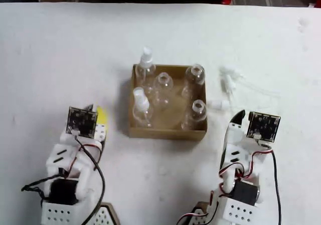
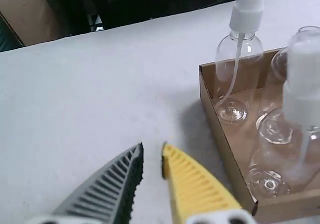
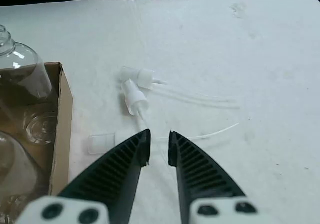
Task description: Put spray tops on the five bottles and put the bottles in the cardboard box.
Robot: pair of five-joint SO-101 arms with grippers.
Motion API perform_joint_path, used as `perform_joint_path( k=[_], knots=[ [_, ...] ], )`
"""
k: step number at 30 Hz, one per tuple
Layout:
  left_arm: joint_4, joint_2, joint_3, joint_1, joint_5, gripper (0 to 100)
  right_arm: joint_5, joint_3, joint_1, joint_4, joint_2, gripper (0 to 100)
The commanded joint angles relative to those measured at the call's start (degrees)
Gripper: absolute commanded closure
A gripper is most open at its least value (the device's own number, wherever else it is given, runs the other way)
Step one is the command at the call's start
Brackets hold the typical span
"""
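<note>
The cardboard box (image 1: 168, 132) stands mid-table with several clear bottles in it. Two on its left side carry white spray tops (image 1: 146, 57) (image 1: 139, 98); three are bare-necked (image 1: 163, 79) (image 1: 195, 73) (image 1: 198, 107). Three loose spray tops (image 1: 228, 73) (image 1: 230, 86) (image 1: 218, 104) lie right of the box, their thin tubes trailing. My left gripper (image 1: 96, 109) (image 2: 152, 151) rests left of the box, fingers nearly together and holding nothing. My right gripper (image 1: 243, 116) (image 3: 160, 136) sits just short of the loose spray tops (image 3: 134, 97) (image 3: 139, 77) (image 3: 102, 141), slightly open and holding nothing.
White table all around, with bare room left of the box (image 2: 220, 134) and at the far right. The table's back edge (image 1: 160, 3) meets a dark floor. The box wall (image 3: 62, 114) stands beside my right gripper.
</note>
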Motion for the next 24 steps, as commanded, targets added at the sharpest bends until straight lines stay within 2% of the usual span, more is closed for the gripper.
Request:
perform_joint_path(
  k=[1,19,24],
  knots=[
    [-1.6,-0.5,-0.7,0.7,-0.5,97,0.7,0.5,0.0,-1.7,-0.5,94.6],
    [-1.6,-0.6,-0.7,-0.5,-0.4,98,0.7,0.5,0.0,-1.7,-0.5,94.4],
    [-1.1,-0.6,-1.9,-1.5,-0.2,98,0.3,0.5,0.0,-1.5,-0.6,84.7]
  ],
)
